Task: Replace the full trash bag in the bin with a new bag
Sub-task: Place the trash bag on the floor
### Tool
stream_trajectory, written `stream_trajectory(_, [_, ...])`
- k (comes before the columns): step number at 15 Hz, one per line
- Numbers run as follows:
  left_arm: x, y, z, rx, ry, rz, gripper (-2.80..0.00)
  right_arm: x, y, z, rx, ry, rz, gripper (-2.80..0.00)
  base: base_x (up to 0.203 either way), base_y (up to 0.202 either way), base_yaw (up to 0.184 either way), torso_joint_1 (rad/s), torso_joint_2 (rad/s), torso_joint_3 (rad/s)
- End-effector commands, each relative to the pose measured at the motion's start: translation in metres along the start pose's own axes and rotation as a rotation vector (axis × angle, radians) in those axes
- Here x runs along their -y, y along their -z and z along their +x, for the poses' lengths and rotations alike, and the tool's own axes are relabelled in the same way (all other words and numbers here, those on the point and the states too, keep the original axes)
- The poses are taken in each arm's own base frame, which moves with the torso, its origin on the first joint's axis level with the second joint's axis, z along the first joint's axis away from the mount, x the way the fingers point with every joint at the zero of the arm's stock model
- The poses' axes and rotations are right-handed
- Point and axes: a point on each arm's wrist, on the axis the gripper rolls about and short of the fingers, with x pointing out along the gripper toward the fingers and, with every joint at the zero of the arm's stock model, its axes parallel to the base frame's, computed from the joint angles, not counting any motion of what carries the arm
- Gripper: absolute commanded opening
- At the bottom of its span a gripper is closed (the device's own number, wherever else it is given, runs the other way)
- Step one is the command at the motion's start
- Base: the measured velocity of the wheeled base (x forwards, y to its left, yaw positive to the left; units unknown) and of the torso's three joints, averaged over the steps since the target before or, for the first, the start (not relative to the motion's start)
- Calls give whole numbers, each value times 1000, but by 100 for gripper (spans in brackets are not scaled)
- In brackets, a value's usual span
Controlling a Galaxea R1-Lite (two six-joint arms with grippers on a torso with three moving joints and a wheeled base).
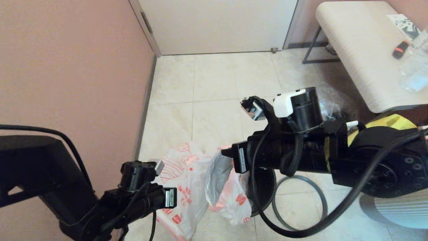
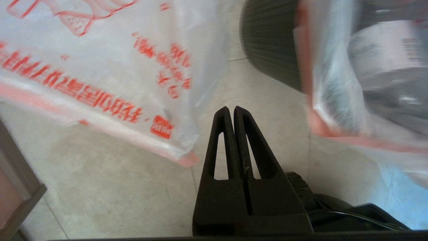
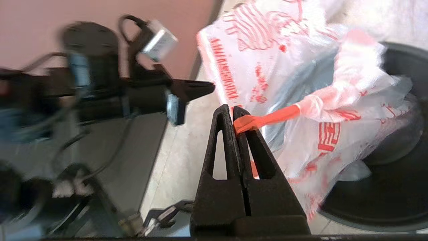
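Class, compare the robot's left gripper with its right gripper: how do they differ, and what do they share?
The right gripper pinches a printed bag's orange handle; the left gripper grips nothing. The right gripper is by the bin; the left gripper is nearer the wall. Both are shut.

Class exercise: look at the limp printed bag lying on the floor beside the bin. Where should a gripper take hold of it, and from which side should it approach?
Probably the new bag is best pinched at its free lower corner, which lies nearest the shut, empty left gripper. That thin, flat edge suits a pinch. Approach from the wall side, away from the bin, where the right gripper pinches the full trash bag by its orange handle.
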Motion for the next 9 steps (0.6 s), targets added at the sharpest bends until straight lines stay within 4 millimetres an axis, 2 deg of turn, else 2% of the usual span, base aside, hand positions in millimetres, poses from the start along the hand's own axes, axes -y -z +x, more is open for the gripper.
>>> stream_trajectory(1, [-11,22,2,-44,-28,-14,-280,-13,-15,-23,59,-32,-15,-280,0,0,0,0,0,0])
stream_trajectory(6, [-21,55,42,-23,-13,-8,-280,-49,-29,-68,143,-134,-53,-280,0,0,0,0,0,0])
stream_trajectory(9, [-16,62,42,23,31,29,-280,-61,-47,-108,243,-177,-68,-280,0,0,0,0,0,0])
